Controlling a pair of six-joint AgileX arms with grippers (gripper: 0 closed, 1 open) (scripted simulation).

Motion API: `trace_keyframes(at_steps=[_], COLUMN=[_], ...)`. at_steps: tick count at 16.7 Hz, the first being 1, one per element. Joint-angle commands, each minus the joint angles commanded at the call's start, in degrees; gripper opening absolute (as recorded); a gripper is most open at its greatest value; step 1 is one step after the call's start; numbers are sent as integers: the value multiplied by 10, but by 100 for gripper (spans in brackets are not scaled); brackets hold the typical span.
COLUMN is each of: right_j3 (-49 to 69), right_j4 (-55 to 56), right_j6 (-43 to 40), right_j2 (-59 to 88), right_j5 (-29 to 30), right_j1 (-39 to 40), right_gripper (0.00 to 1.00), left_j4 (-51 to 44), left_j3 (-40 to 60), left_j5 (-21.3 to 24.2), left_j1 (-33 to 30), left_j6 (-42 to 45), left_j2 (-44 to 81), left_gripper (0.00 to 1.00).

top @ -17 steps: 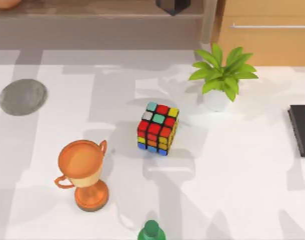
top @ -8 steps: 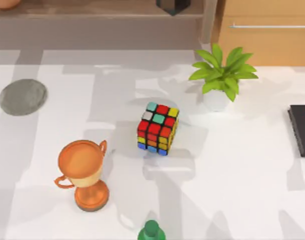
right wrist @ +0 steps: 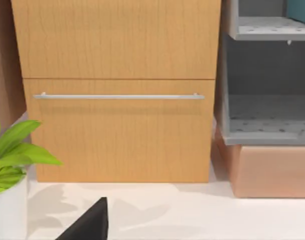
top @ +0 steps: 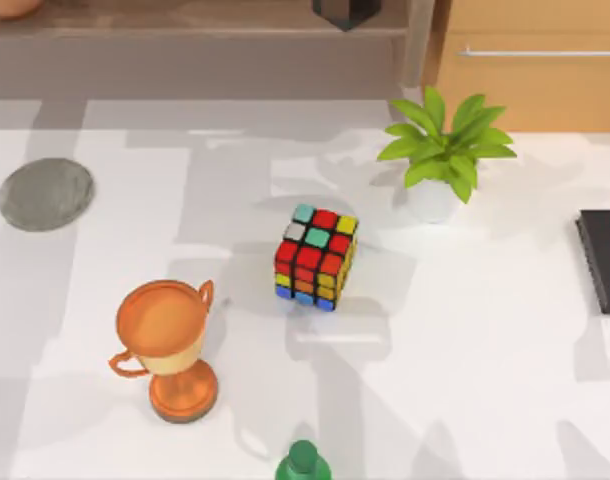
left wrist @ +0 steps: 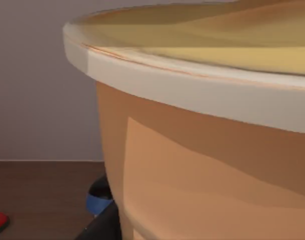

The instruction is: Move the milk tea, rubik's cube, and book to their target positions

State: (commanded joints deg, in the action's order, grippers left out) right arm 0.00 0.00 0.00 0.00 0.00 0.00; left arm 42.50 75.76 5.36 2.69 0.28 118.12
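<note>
The milk tea (left wrist: pixel 202 150) is seen very close in the left wrist view, cut off at the right and bottom; whether it is gripped cannot be told. The cube (top: pixel 316 257) stands mid-table with open room all round, between the trophy (top: pixel 168 345) and the plant (top: pixel 442 152). A black book (top: pixel 604 260) is cut off at the right edge.

A rendered home or office room: a white table (top: pixel 485 380) beside a wooden drawer cabinet (right wrist: pixel 117 90) (potted plant (top: pixel 440 160) nearby).
</note>
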Motion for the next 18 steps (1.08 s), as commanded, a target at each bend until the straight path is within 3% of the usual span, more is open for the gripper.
trace_keyframes(at_steps=[4, 10, 18], right_j3=[0, 0, 0], right_j4=[0, 0, 0], right_j6=[0, 0, 0], right_j2=[0, 0, 0], right_j5=[0, 0, 0], right_j1=[0, 0, 0], right_gripper=[100, 100, 100], left_j4=[12, 30, 48], left_j3=[-38, -189, -210], left_j5=[2, 7, 2], left_j1=[3, 9, 0], left_j6=[0, 1, -1], left_j2=[-39, -145, -168], left_gripper=[0, 0, 0])
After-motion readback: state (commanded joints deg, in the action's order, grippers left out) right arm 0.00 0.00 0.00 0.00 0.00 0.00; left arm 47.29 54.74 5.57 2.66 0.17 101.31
